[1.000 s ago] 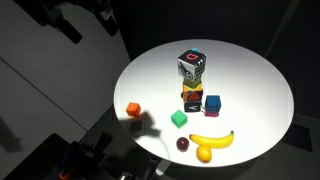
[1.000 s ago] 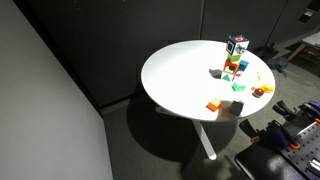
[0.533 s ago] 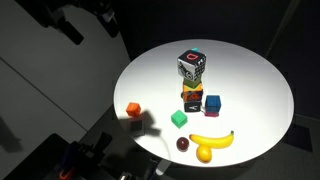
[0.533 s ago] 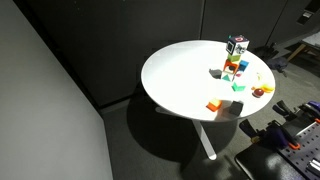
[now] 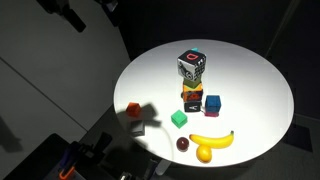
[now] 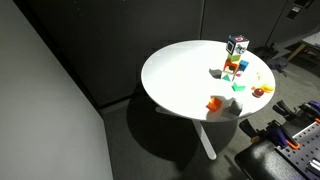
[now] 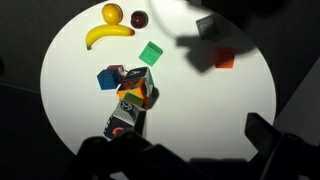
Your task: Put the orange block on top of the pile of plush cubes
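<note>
Your arm is high above the round white counter, only a dark shape at the upper corner of an exterior view, off to the side of the counter's edge. It casts a shadow over the counter's near rim. The wrist view looks almost straight down from that height, so most of the counter top fits within it.

Your tool holds nothing. Its two fingers show as dark silhouettes at the bottom of the wrist view, standing apart with bare counter between them.

The small orange block lies alone near the counter's rim, partly in the arm's shadow and well apart from the pile. In the wrist view it sits at the far side, beside the shadow patches. The pile of plush cubes stands upright near the middle of the counter. It is topped by a black-and-white cube with a red mark, with an orange-yellow cube and a dark one beneath.

A small green block lies between the orange block and the pile's foot, and a small blue block sits just beside the pile's base. A yellow banana, a round yellow-orange fruit and a dark red round fruit lie close together near the rim.
</note>
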### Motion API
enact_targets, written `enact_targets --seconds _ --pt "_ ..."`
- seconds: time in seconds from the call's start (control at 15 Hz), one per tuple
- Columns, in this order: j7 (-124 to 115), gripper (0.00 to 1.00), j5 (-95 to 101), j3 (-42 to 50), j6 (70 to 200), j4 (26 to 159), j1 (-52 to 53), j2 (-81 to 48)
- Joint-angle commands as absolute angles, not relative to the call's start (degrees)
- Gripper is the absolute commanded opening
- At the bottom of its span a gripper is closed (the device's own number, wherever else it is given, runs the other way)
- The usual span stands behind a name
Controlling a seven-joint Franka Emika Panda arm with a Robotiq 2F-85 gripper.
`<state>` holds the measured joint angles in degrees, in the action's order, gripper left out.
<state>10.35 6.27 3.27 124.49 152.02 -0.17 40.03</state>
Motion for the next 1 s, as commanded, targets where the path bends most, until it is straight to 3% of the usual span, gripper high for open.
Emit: enact_targets --seconds 0.0,0.93 --pt "9.7 1.0 2.9 3.8 124.2 146.9 1.4 34.2" --pt "9.4 1.0 -3.1 2.0 124.0 137.1 2.2 14.2"
